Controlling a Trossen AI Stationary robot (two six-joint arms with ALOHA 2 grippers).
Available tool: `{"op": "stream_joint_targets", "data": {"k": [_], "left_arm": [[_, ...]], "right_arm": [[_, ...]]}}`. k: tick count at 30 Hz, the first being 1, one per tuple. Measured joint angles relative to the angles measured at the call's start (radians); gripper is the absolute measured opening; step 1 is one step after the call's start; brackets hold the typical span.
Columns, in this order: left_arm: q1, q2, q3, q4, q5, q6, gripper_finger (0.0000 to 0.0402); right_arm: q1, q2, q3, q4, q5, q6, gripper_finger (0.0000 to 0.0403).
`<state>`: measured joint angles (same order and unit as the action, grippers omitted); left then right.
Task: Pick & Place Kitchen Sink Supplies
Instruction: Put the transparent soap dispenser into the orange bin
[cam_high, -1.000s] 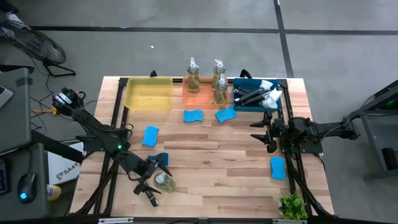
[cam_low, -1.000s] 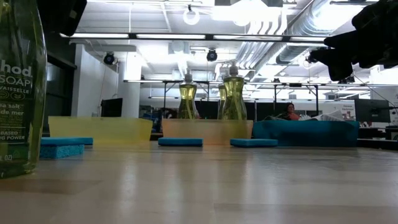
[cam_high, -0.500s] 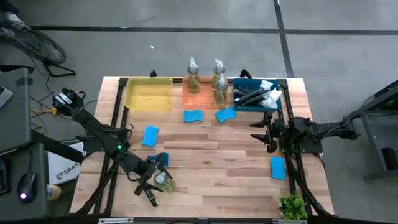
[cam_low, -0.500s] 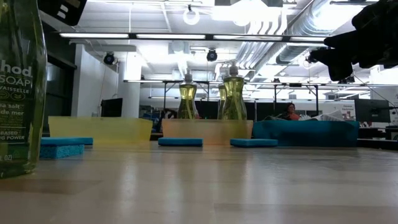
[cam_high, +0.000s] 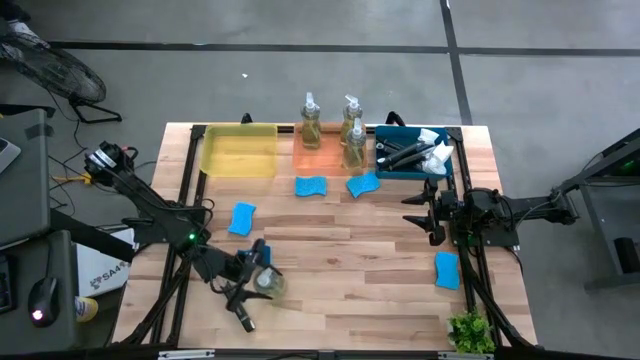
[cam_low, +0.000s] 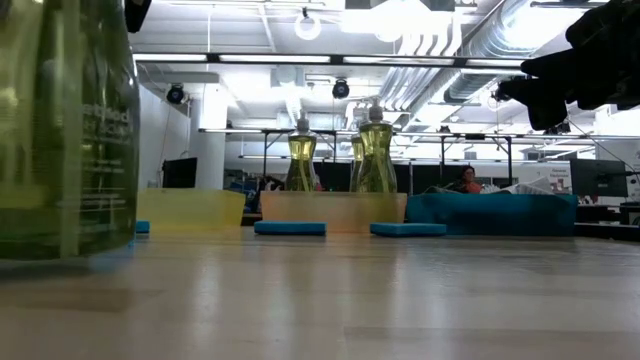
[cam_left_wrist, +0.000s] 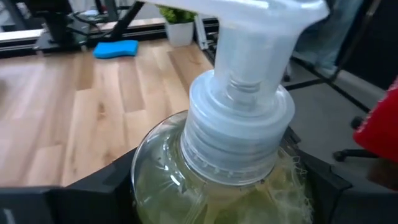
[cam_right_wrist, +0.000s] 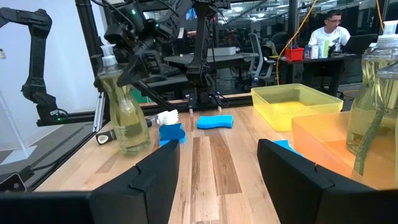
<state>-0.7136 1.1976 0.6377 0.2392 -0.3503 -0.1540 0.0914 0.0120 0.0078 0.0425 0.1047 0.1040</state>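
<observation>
A clear pump bottle of yellowish soap (cam_high: 266, 284) is near the table's near-left corner, held by my left gripper (cam_high: 256, 279), which is shut on it. The bottle fills the left of the low view (cam_low: 65, 130). A dark-handled dish brush (cam_high: 243, 318) lies flat on the table beside it, and a blue sponge (cam_high: 256, 255) lies just beyond. More sponges (cam_high: 311, 186) (cam_high: 363, 184) (cam_high: 242, 217) (cam_high: 447, 270) lie flat on the wood. My right gripper (cam_high: 418, 214) hovers open over the table's right side, touching nothing. My left gripper pinches the bottle between its two fingers (cam_left_wrist: 93, 186) at the shoulder (cam_left_wrist: 158, 155), just below the pump collar. It comes slanting down from the table's left side. The bottle stays upright; in the low view its base (cam_low: 60, 255) seems just off the table.
Three more soap bottles (cam_high: 312, 125) stand in the orange tray (cam_high: 318, 158) at the far edge. A yellow tray (cam_high: 240, 152) is to its left and a blue tray (cam_high: 400, 170) holding brushes (cam_high: 408, 154) to its right. A small green plant (cam_high: 470, 330) is at the near-right corner.
My left gripper, open before, has shut on the bottle and shifted a little toward the table's far edge. In the low view the bottle has grown larger, moved right and turned about, and its base now sits higher than before. The right arm has kept still.
</observation>
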Motion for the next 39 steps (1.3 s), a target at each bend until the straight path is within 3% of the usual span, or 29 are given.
{"op": "stream_joint_targets", "data": {"k": [13,21,25,31,39], "left_arm": [[0.045,-0.001,0.088,-0.033,-0.266,0.038,0.027],[0.19,-0.001,0.135,-0.031,-0.419,0.038,0.027],[0.293,-0.001,0.151,-0.033,-0.404,0.038,0.027],[0.438,-0.001,0.174,-0.033,-0.269,0.036,0.027],[0.601,-0.002,0.188,-0.062,-0.246,0.046,0.027]], "right_arm": [[0.0,0.0,0.0,0.0,0.0,0.0,0.021],[0.0,0.0,0.0,0.0,0.0,0.0,0.021],[0.0,0.0,0.0,0.0,0.0,0.0,0.021],[0.0,0.0,0.0,0.0,0.0,0.0,0.021],[0.0,0.0,0.0,0.0,0.0,0.0,0.021]]}}
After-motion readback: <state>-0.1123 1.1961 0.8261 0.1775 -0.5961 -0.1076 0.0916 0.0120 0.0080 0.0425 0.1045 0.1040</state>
